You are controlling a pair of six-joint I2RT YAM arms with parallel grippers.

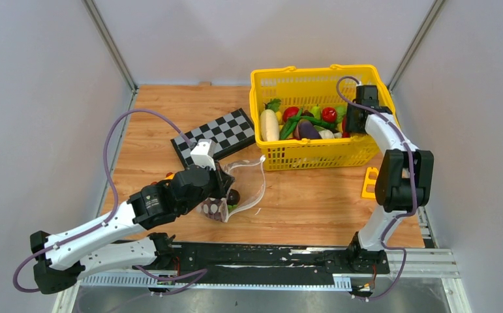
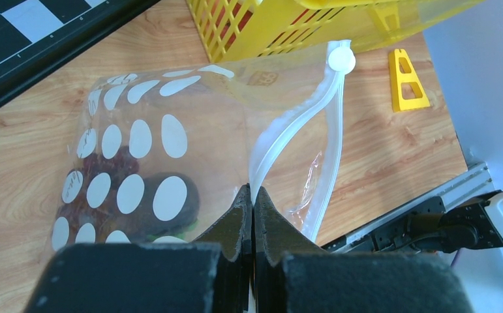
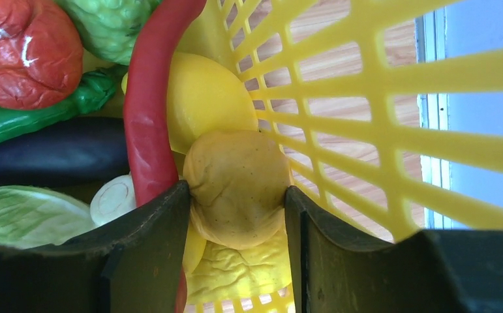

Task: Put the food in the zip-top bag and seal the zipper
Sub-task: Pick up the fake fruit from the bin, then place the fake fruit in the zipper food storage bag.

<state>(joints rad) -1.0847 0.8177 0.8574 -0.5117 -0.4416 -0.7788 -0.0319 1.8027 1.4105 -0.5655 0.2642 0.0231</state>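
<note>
Zip-top bag of clear soft plastic printed with white dots point(image 2: 137, 134): lies on the wooden worktop point(image 1: 314, 202) in front of the black-and-white checkerboard point(image 1: 219, 130) and to the front left of the yellow plastic basket point(image 1: 314, 155), mouth turned to the right. Dark purple grape bunch point(image 2: 108, 166) sits inside at the closed end. Clear zipper strip point(image 2: 281, 140) is unsealed, its two sides standing apart, with a white round tab point(image 2: 340, 60) at the far end.

Left gripper point(image 2: 252, 199): jaws pinched fully together around the middle of one zipper lip, lifting it so the mouth gapes.

Right gripper point(image 3: 237, 199): down in the basket's right corner, jaws at about half width around a tan, rounded, potato-like toy point(image 3: 235, 173). The pads point(image 3: 177, 215) look to touch both its flanks. A long red chilli toy point(image 3: 145, 111) lies against the left jaw, and yellow toys crowd underneath.

Step in hand, as I judge it: taking the next food piece out of the basket. To do it well:
- Firm the hold at the toy's widest part before lifting.
- Rise straight up so the chilli and the basket wall are not dragged along.
- Carry across to the gaping mouth and release well inside, not on the lip.
- Left arm should hold that lip raised and taut.

Sealing comes later; much food is left in the basket.
</note>
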